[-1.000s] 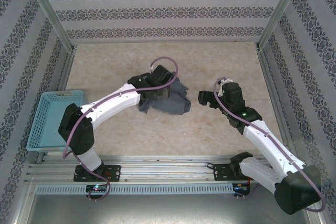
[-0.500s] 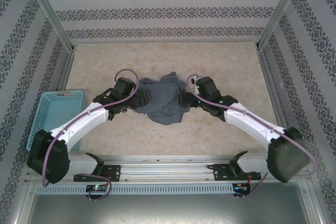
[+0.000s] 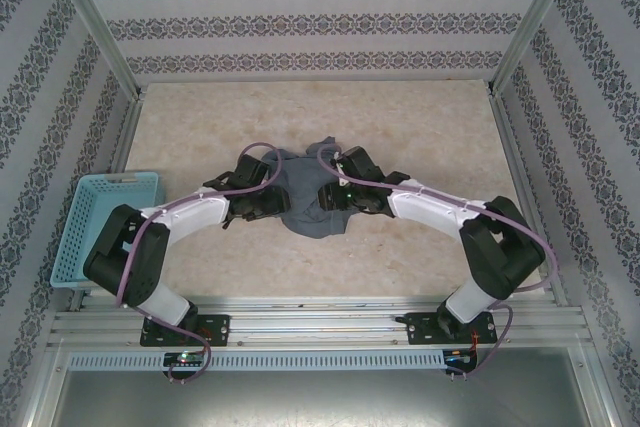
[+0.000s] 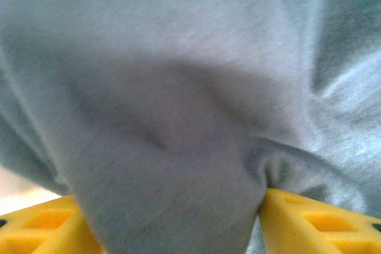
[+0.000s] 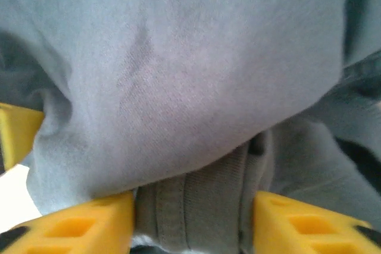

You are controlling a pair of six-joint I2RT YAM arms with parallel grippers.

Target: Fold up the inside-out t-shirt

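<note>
The inside-out t-shirt (image 3: 305,209) lies bunched in a dark slate-grey heap at the middle of the table. My left gripper (image 3: 277,203) presses into its left side and my right gripper (image 3: 331,197) into its right side, the two facing each other. In the left wrist view a thick fold of the t-shirt (image 4: 178,117) fills the gap of the left gripper (image 4: 178,227) between the yellow fingers (image 4: 309,221). In the right wrist view a ribbed hem of the t-shirt (image 5: 190,46) lies in the right gripper (image 5: 191,224) between the yellow fingers (image 5: 83,227).
A light-blue mesh basket (image 3: 82,247) sits at the table's left edge beside the left arm. Patterned walls and metal frame posts close in the beige table (image 3: 420,117) on three sides. Open tabletop lies behind and in front of the heap.
Both grippers have moved down onto the shirt and are closing on its cloth. The right arm swung in from the right over the last second; the heap has shifted slightly.
</note>
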